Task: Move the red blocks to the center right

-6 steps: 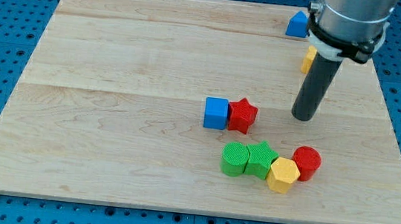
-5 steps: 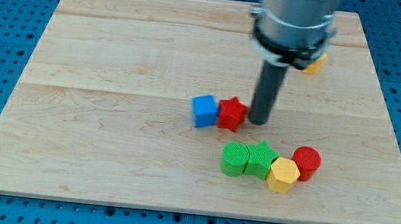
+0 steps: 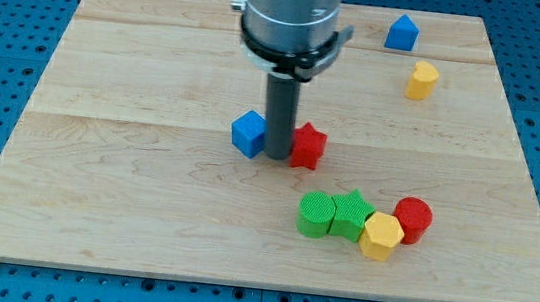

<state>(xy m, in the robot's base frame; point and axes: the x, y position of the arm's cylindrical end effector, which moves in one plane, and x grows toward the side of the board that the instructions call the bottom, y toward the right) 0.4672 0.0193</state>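
Observation:
My tip [image 3: 276, 156] rests on the board between the blue cube [image 3: 248, 133] on its left and the red star block [image 3: 307, 146] on its right, touching or nearly touching both. The red cylinder [image 3: 412, 219] stands at the lower right, at the right end of a row of blocks, next to the yellow hexagonal block [image 3: 381, 234].
A green cylinder [image 3: 317, 214] and a green star block [image 3: 350, 215] form the left part of that row. A blue block [image 3: 400, 32] and a yellow block [image 3: 420, 80] lie near the view's top right. The wooden board [image 3: 127, 176] sits on a blue pegboard.
The rod swept left from right of the red star. It pushed the star and the blue cube leftward and now stands between them, with the pair parted.

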